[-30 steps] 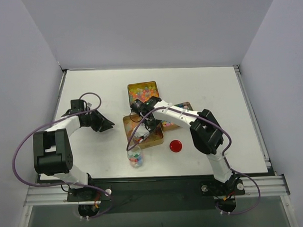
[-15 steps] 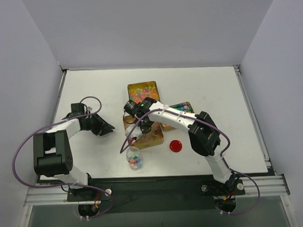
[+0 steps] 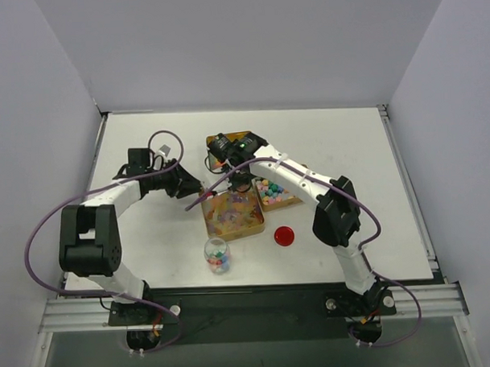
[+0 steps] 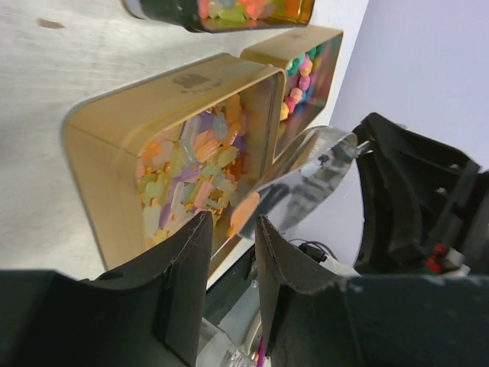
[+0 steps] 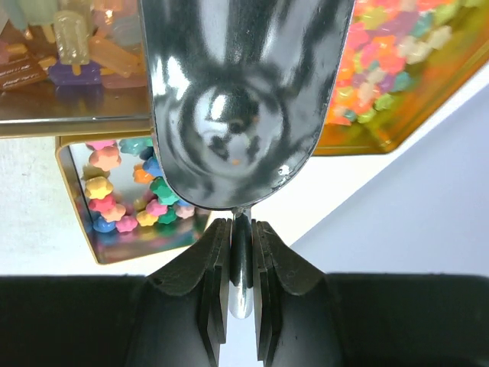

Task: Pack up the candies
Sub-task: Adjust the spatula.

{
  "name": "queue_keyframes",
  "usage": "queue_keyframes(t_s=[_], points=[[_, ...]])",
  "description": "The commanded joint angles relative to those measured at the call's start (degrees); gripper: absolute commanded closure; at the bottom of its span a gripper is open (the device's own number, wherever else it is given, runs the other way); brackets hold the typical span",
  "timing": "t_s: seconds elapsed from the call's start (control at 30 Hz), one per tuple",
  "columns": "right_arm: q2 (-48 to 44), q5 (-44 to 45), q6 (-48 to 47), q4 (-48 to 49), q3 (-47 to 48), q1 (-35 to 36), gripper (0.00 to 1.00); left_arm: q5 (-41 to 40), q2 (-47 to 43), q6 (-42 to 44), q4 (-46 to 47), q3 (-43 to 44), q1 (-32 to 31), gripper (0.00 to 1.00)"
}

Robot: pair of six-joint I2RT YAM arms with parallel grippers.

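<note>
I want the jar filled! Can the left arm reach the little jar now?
Probably yes. The jar stands alone on the table, on the near side of the gold tin. Nothing lies between it and the left gripper, which holds nothing.

Many candies [image 5: 382, 53] out of sight behind scoop [image 5: 237, 99]

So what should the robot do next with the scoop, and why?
Probably pass the scoop to the left gripper. The right gripper is pinching its handle, and the left gripper is empty, partly open and raised close to the scoop.
</note>
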Motion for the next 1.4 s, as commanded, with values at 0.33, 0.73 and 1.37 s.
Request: queue_keyframes(t_s=[0.33, 0.73, 1.37], points=[[-1.0, -3.3, 12.3, -4.5, 8.3, 2.3, 1.00, 0.7, 2.9, -0.1, 3.8, 3.6, -5.8, 0.60], [-6.3, -25.8, 33.6, -3.5, 11.1, -3.2, 1.00, 2.9, 2.9, -2.3, 8.7, 1.6, -7.5, 0.82], [-16.8, -34.6, 41.3, 3.0, 1.7, -5.2, 1.00, 2.2, 3.4, -0.7, 7.5, 0.7, -8.6, 1.00]])
